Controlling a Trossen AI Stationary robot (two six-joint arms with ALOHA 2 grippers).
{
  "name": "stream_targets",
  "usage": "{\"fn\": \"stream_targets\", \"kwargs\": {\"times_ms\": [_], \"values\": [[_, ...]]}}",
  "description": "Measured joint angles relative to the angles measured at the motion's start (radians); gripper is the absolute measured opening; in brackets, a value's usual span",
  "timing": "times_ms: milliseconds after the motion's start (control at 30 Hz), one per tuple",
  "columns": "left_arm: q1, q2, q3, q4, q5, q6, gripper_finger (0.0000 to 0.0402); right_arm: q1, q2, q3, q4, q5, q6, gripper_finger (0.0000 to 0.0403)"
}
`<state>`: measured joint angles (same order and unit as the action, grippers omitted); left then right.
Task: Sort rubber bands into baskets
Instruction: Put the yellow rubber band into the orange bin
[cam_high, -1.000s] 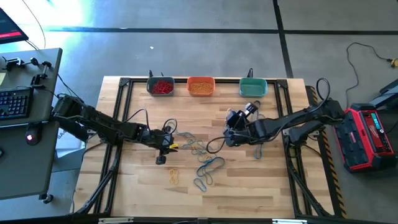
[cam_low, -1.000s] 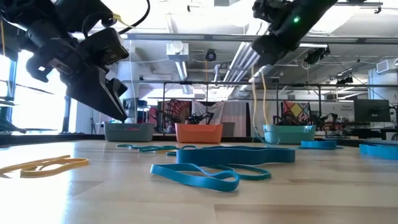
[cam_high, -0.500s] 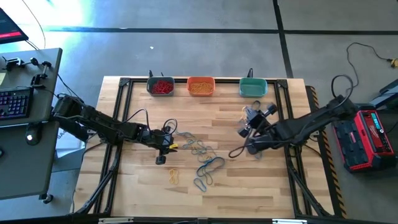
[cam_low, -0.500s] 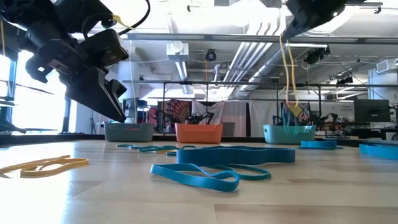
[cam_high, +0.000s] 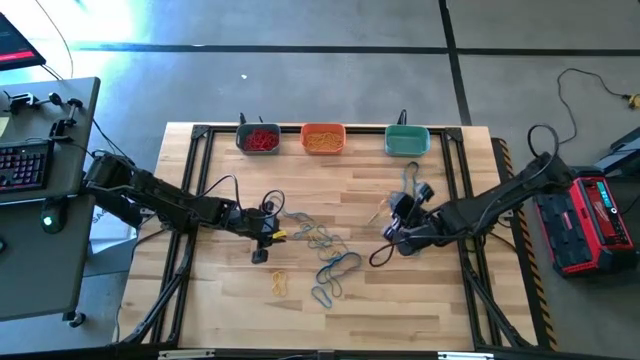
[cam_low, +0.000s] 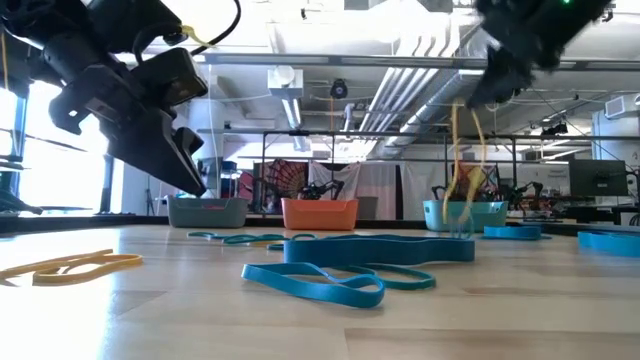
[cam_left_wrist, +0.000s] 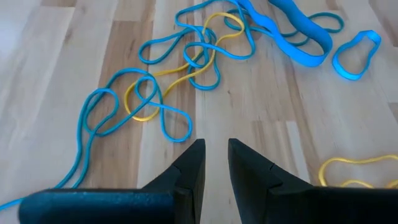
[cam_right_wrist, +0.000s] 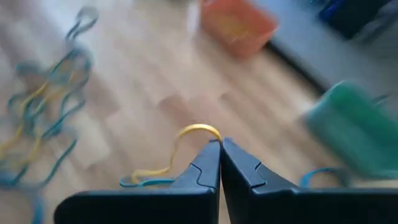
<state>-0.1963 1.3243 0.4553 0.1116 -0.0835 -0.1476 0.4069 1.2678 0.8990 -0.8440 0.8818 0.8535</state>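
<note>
Right gripper (cam_right_wrist: 220, 144) above the table (cam_high: 440, 290), short of the teal-green basket (cam_high: 407, 141); jaws closed on a yellow rubber band (cam_right_wrist: 198, 131) that loops out from the tips, with a blue band (cam_right_wrist: 144, 182) dangling below. Motion blur hides whether the blue one is pinched too. Left gripper (cam_left_wrist: 212, 163) hovers beside the tangle of blue and yellow bands (cam_left_wrist: 180, 68), jaws narrowly parted, holding nothing. Grey-blue basket (cam_high: 258, 138) holds red bands, orange basket (cam_high: 323, 138) yellow ones.

wooden bench (cam_high: 400, 300) on grey floor; keyboard (cam_high: 22, 165) on dark desk (cam_high: 40, 260) beside left edge; red case (cam_high: 590, 215) off right edge.
</note>
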Motion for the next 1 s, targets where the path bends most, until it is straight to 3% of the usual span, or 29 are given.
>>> {"fn": "stream_targets", "kwargs": {"times_ms": [233,533,767,1000], "values": [[0.011,0.000,0.000,0.000,-0.030,0.010,0.0060,-0.035,0.001,-0.180,0.254,-0.160,-0.070,0.0000],[0.023,-0.001,0.000,0.042,-0.050,0.002,0.0060,-0.005,0.001,-0.193,0.137,-0.316,0.017,0.0000],[0.089,0.037,0.009,0.241,-0.009,0.066,0.0058,-0.002,0.001,-0.193,0.117,-0.211,0.049,0.0000],[0.160,0.208,0.172,0.258,0.075,0.187,0.0035,-0.035,0.000,-0.192,0.186,-0.185,-0.026,0.0000]]}}
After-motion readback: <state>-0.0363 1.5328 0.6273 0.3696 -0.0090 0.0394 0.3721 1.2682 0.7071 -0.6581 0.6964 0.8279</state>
